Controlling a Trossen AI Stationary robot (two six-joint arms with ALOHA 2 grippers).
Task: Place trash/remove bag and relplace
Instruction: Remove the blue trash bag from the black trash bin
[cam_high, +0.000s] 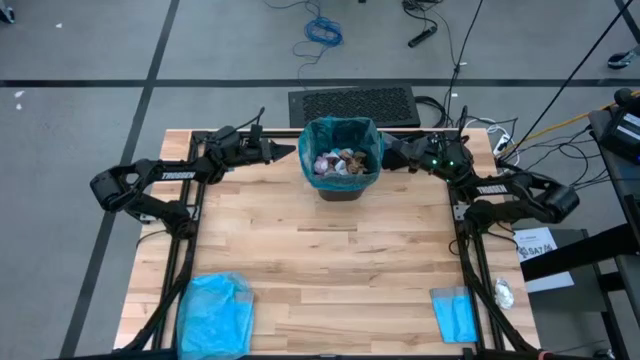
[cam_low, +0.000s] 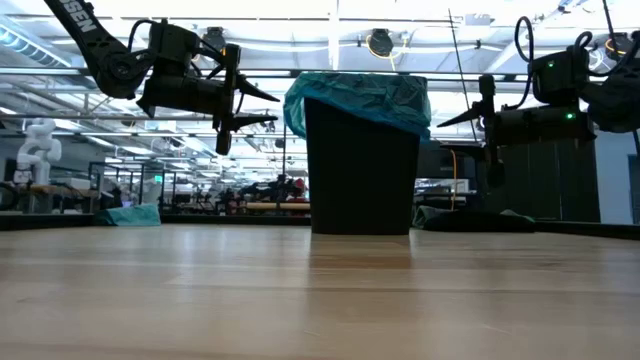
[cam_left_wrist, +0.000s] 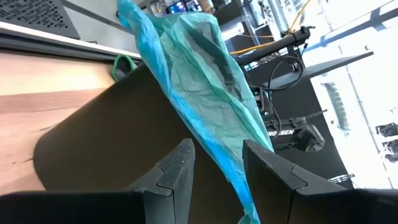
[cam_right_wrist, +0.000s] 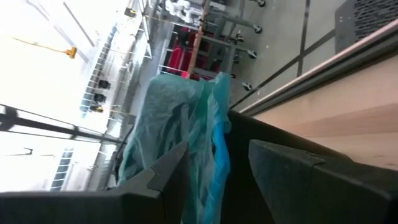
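Observation:
A small black bin (cam_low: 360, 170) stands at the table's far middle, lined with the teal-green bag (cam_low: 360, 95), whose top is folded out over the rim. Crumpled brown, white and pink trash (cam_high: 340, 160) fills it. My left gripper (cam_high: 292, 150) is open, level with the rim on the bin's left side. In the left wrist view the bag's overhang (cam_left_wrist: 205, 81) runs between its fingers. My right gripper (cam_high: 388, 152) is open at the bin's right side, with the overhang (cam_right_wrist: 168, 118) between its fingers. I cannot make out either gripper touching the plastic.
A paler sky-blue plastic bag (cam_high: 213, 315) lies at the near left corner and a folded blue one (cam_high: 455, 312) at the near right, beside a small white object (cam_high: 503, 293). A black perforated panel (cam_high: 353, 105) and cables sit beyond the far edge.

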